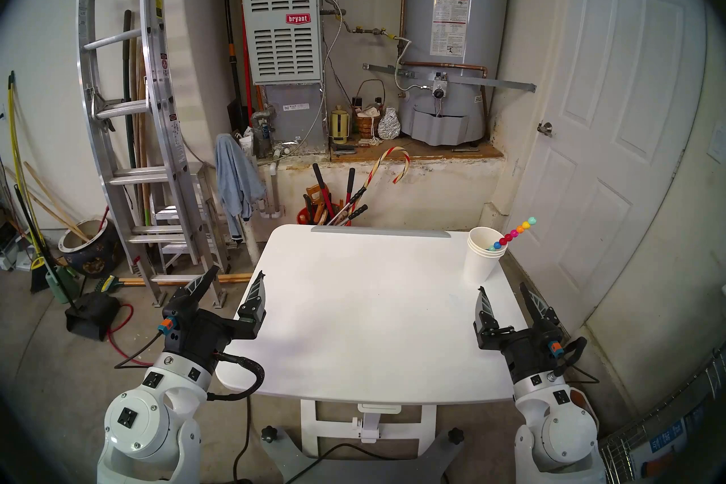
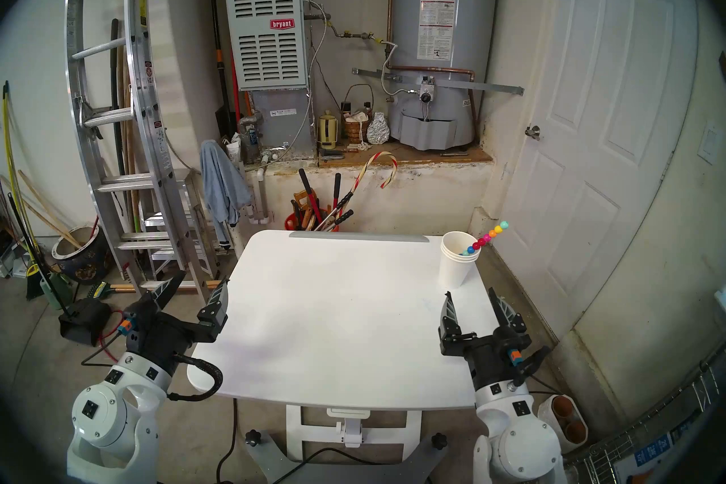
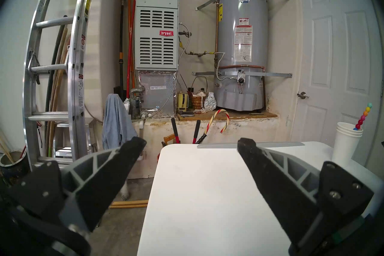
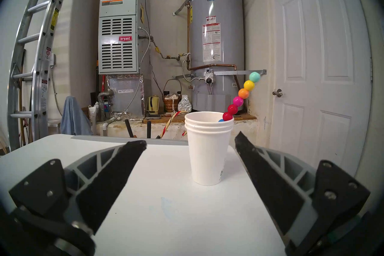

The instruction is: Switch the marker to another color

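The marker [image 1: 514, 231] [image 2: 487, 237] [image 3: 363, 117] [image 4: 241, 99], a thin stick of teal, yellow, orange, pink, red and blue beads, leans out of a stack of white paper cups [image 1: 482, 255] [image 2: 455, 261] [image 3: 346, 146] [image 4: 207, 149] at the table's far right corner. Its lower end is hidden inside the cups. My right gripper [image 1: 503, 290] [image 2: 471, 294] [image 4: 190, 142] is open over the table's right side, just short of the cups, holding nothing. At the table's left edge my left gripper [image 1: 237, 273] [image 2: 201, 279] [image 3: 192, 142] also stands open and holds nothing.
The white table [image 1: 369, 314] has a grey strip along its far edge. Behind it stands a red bucket of tools [image 1: 330, 212] with a striped candy cane [image 1: 387, 167]. A ladder [image 1: 129, 110] is at left, a white door [image 1: 613, 118] at right.
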`<state>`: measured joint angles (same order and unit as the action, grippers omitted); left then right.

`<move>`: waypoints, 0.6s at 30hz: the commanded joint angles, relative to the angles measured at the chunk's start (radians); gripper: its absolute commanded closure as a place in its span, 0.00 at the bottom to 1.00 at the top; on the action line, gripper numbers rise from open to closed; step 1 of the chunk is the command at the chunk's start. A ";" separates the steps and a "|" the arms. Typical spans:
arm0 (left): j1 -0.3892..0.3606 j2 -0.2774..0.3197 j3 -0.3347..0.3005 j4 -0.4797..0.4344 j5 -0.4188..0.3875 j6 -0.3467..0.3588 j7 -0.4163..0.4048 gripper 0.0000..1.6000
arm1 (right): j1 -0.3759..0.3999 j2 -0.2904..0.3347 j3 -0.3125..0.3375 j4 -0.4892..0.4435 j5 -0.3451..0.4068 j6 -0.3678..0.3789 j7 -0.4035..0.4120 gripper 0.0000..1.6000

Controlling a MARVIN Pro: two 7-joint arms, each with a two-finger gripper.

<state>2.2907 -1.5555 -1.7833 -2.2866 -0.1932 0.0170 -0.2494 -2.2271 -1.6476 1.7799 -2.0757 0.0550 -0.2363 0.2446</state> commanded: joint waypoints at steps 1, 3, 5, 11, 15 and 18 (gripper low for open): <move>0.000 0.007 -0.007 -0.018 -0.019 0.006 -0.014 0.00 | -0.041 0.021 0.039 -0.013 0.050 -0.053 0.037 0.00; 0.003 0.019 -0.016 -0.023 -0.039 0.006 -0.036 0.00 | -0.046 0.032 0.059 -0.002 0.064 -0.071 0.051 0.00; 0.011 0.038 -0.026 -0.033 -0.052 0.018 -0.062 0.00 | -0.052 0.042 0.076 0.007 0.071 -0.080 0.062 0.00; 0.029 0.067 -0.039 -0.042 -0.071 0.019 -0.126 0.00 | -0.064 0.099 0.137 0.048 0.082 -0.096 0.115 0.00; 0.027 0.075 -0.046 -0.041 -0.077 0.022 -0.154 0.00 | -0.026 0.136 0.188 0.105 0.105 -0.141 0.144 0.00; 0.021 0.079 -0.041 -0.034 -0.071 0.027 -0.163 0.00 | 0.012 0.180 0.219 0.154 0.147 -0.170 0.190 0.00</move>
<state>2.3148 -1.4987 -1.8261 -2.3000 -0.2600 0.0467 -0.3852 -2.2796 -1.5580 1.9415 -1.9705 0.1361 -0.3375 0.3719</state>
